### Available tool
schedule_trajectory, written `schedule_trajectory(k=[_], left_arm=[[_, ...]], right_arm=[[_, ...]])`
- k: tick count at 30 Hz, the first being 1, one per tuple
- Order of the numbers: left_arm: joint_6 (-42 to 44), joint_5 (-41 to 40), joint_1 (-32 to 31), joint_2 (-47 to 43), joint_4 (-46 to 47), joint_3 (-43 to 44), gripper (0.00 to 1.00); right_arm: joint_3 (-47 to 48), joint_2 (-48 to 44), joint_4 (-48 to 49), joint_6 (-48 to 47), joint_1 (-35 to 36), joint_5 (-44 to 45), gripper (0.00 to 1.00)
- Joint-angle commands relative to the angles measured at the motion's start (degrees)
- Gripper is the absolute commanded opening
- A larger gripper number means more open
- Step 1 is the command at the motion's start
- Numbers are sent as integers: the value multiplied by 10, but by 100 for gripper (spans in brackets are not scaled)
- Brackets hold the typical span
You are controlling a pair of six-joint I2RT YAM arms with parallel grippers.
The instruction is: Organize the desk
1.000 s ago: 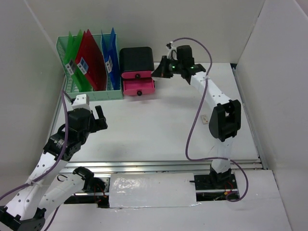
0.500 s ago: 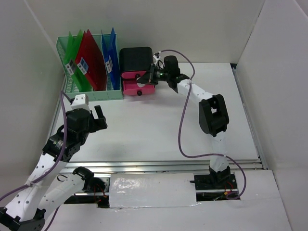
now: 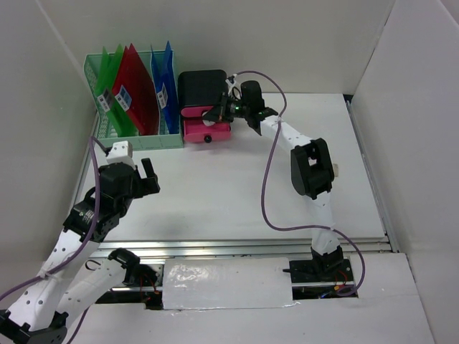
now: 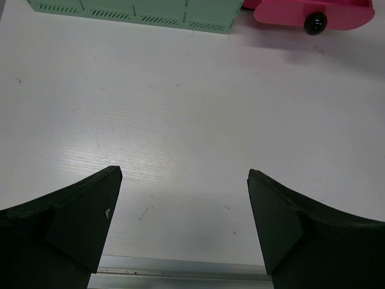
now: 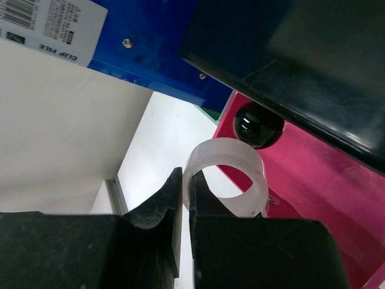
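Left gripper: we find it wide open, empty, over bare desk
Desk: spreads beneath both arms
Drawer box: back centre, nearer the right arm
Right gripper: pinched on a translucent ring, just before the drawer knob

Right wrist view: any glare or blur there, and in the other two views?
Right wrist view: a small glare spot on the black knob, the translucent ring sharp, the jaws dark. Left wrist view: even light, soft shadow on the desk under the pink drawer. Top external view: sharp; the shiny sheet at the front glints.
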Motion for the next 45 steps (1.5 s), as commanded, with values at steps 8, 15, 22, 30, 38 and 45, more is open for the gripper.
schedule_trajectory(k=[8, 15, 22, 30, 38, 45], left_arm=[[15, 12, 3, -9, 24, -1, 100], [17, 15, 3, -12, 25, -1, 100], [18, 17, 3, -14, 26, -2, 100], [19, 18, 3, -14, 26, -2, 100], [18, 17, 2, -16, 25, -2, 100], [18, 18, 2, -14, 25, -2, 100]], right_arm=[[21, 14, -8, -35, 4, 19, 14], [35, 27, -19, -45, 4, 29, 29], [33, 31, -31, -50, 0, 40, 34], [-10, -12, -3, -46, 1, 36, 38], [-17, -26, -13, -50, 1, 41, 58], [-13, -54, -33, -56, 1, 40, 60]])
